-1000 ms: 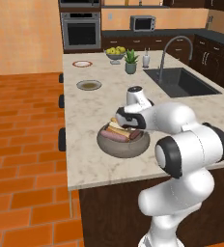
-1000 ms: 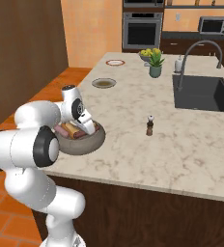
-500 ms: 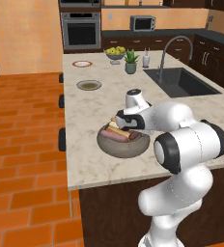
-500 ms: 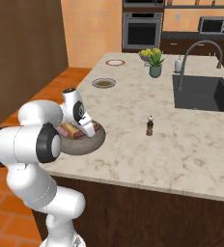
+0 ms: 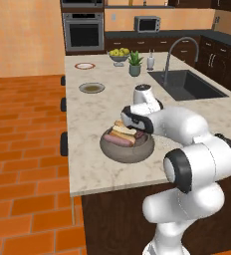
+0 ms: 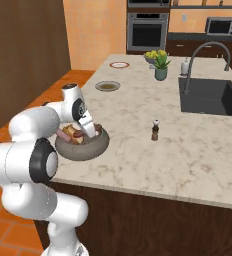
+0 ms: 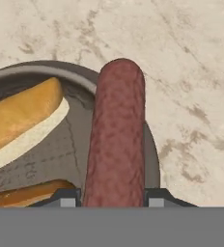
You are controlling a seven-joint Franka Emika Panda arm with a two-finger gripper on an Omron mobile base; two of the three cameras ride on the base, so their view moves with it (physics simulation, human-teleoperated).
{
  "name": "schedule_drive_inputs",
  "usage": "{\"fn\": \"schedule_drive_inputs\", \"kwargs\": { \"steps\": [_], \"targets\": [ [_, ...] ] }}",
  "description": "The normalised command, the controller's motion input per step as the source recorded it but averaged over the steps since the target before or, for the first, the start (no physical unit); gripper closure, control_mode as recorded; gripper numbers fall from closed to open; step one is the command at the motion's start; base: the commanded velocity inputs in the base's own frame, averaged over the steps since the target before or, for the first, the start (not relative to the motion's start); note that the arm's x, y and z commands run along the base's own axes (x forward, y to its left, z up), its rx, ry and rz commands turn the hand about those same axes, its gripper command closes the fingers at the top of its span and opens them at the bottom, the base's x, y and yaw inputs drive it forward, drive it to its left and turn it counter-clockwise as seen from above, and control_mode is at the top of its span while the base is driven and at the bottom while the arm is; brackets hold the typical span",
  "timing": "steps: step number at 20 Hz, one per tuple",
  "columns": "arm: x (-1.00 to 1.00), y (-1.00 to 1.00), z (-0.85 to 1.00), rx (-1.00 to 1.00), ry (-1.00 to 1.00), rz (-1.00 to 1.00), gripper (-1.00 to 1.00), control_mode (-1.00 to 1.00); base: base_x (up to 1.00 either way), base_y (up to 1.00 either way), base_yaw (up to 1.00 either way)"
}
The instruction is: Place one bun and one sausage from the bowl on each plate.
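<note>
Jaws pinched tight on a dark red sausage (image 7: 115, 140), one tip either side of its near end, and the gripper (image 7: 112, 198) sits about level with the rim of the grey-brown bowl (image 7: 151, 159). Just left of the jaws lies a bun (image 7: 22, 113), with another below it at the fingertips.

Pepper mill (image 6: 155, 130) beside sink (image 6: 208, 95)

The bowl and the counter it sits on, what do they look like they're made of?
The bowl looks like stone or heavy stoneware: thick walls, matte grey-brown, no shine. The counter looks like polished marble or a similar stone: pale cream with brownish veining. Both are rendered, so the look is the only evidence.
</note>
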Motion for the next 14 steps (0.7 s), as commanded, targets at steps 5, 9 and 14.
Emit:
{"fn": "schedule_drive_inputs", "kwargs": {
  "steps": [5,9,14],
  "targets": [
    [-0.99,-0.39,1.00,0.20,-0.20,-0.02,1.00,-1.00,0.00,0.00,0.00],
    [-1.00,-0.21,1.00,0.15,-0.02,-0.05,1.00,-1.00,0.00,0.00,0.00],
    [-0.93,-0.03,0.84,0.11,0.07,-0.07,1.00,-1.00,0.00,0.00,0.00]
  ]
}}
